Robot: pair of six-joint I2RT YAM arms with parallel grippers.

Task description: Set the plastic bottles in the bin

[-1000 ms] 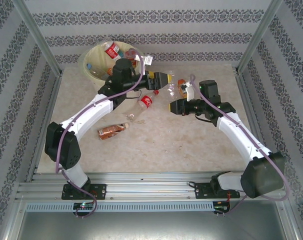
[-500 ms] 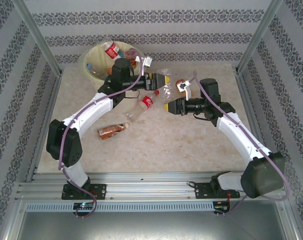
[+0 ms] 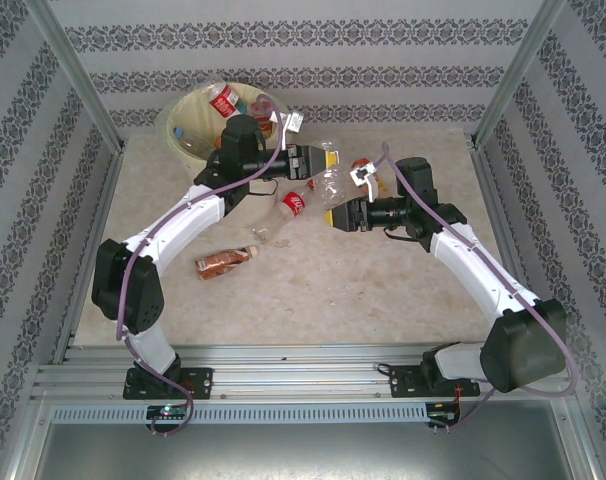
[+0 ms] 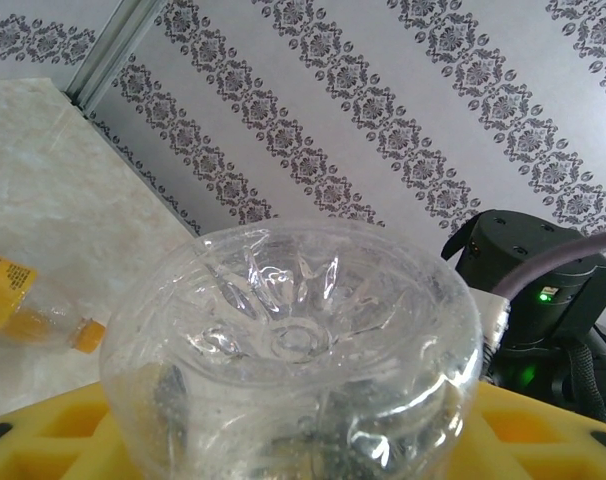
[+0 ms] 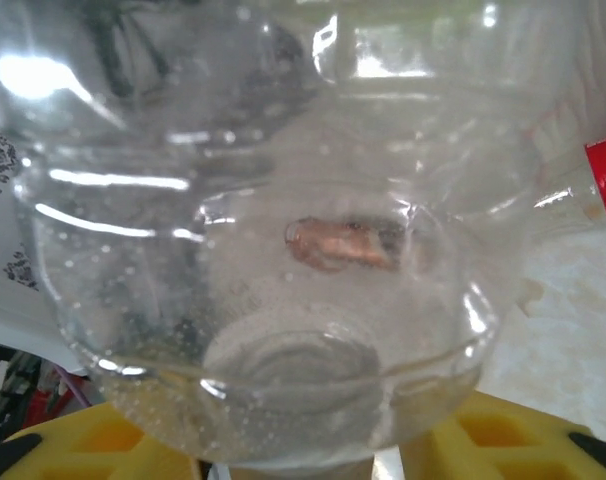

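A clear, label-free plastic bottle hangs above the table's middle back, spanning both grippers. My left gripper is shut on its body; in the left wrist view the bottle's base bulges out between the yellow fingers. My right gripper stands at the neck end, jaws open, with a sliver of gap beside the bottle's neck. The cream bin sits at the back left with several bottles inside.
On the table lie a red-labelled bottle, a brown bottle and an orange bottle, also seen as the orange bottle. The right arm's dark wrist is close behind the clear bottle. Patterned walls enclose the table.
The two grippers have come together over the table. The left one has closed on the clear bottle's body, and the right one, which carried it, has opened at the neck.
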